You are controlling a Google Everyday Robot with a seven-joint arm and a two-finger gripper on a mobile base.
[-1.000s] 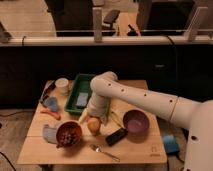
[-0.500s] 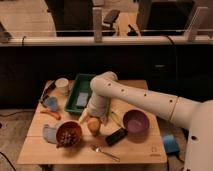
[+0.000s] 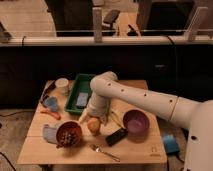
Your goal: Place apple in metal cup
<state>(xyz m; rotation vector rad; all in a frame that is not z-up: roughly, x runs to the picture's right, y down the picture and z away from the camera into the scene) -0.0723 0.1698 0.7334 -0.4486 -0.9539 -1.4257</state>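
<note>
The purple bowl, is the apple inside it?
No. The apple sits on the table under the gripper, left of the purple bowl.

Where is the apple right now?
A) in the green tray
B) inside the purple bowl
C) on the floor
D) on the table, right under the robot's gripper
D. The apple sits on the wooden table directly below the gripper, between the brown bowl and the purple bowl, not in either one.
</note>
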